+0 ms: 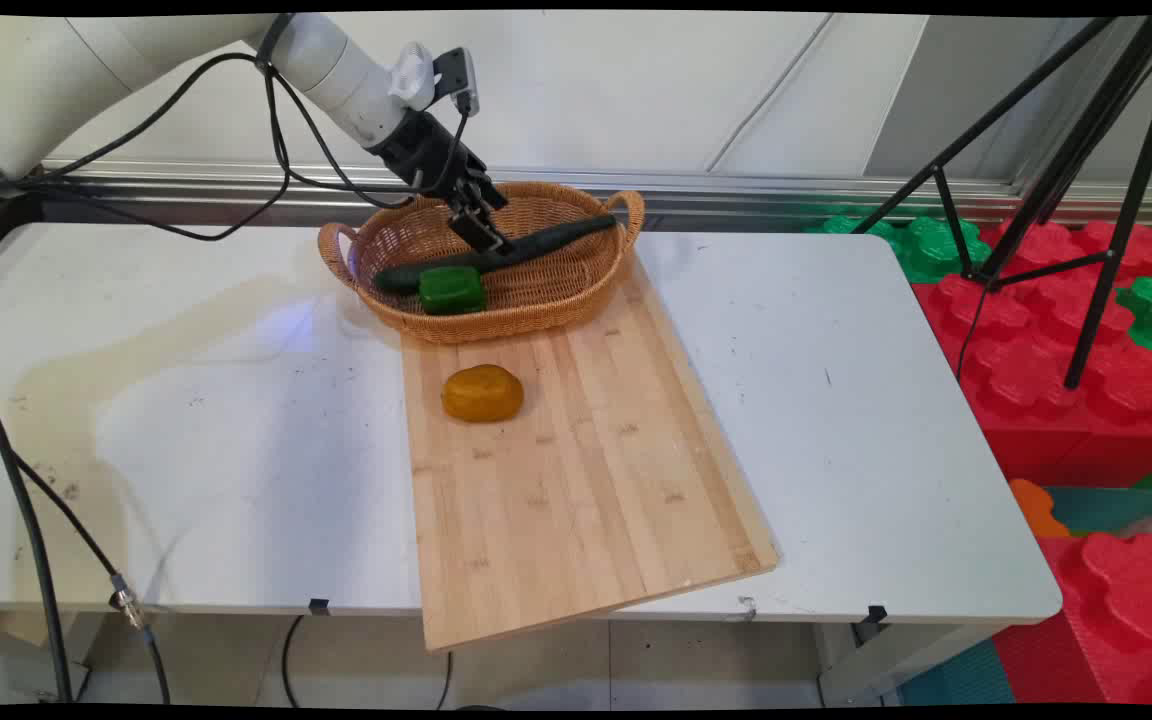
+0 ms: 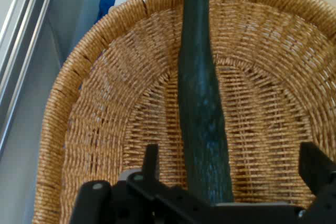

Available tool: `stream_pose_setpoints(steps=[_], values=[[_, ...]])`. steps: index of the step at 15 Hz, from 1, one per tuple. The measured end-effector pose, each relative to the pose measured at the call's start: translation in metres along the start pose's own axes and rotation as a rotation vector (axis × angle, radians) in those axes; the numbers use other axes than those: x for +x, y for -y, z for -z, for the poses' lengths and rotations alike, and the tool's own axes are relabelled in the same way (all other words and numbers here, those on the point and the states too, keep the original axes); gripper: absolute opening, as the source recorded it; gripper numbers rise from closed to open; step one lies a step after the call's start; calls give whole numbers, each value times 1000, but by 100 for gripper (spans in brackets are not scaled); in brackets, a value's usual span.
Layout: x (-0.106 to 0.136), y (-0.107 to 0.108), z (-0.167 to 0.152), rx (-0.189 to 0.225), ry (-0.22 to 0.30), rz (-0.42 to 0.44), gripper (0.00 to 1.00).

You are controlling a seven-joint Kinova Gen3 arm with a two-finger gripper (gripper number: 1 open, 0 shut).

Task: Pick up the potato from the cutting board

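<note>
- Toward the left of the main view, the black hand [image 1: 483,232] is seen reaching down into the wicker basket [image 1: 536,305], right above the dark green cucumber [image 1: 546,243].
- In the hand view, the fingers [image 2: 151,160] are spread wide apart on either side of the cucumber [image 2: 202,103], and nothing is gripped between them.
- The cucumber is laid lengthwise across the basket [image 2: 100,129], one end propped against the rim by the far handle.
- A green bell pepper [image 1: 452,289] is found in the basket just beside the cucumber's near end; it is shown only in the main view.
- Further right and nearer the camera, a yellow-orange potato-like piece [image 1: 482,393] rests on the wooden cutting board [image 1: 586,480], which overhangs the tabletop [image 1: 856,400].
- The finger spread is disclosed only by the hand view; the board and tabletop only by the main view.
</note>
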Motion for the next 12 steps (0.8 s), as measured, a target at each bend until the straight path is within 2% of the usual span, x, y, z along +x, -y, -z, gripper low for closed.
stream_pose_setpoints(steps=[6, 12], values=[[3, -1, 16, 25, -43, 87, 100], [10, -7, 59, 55, -94, 172, 100]])
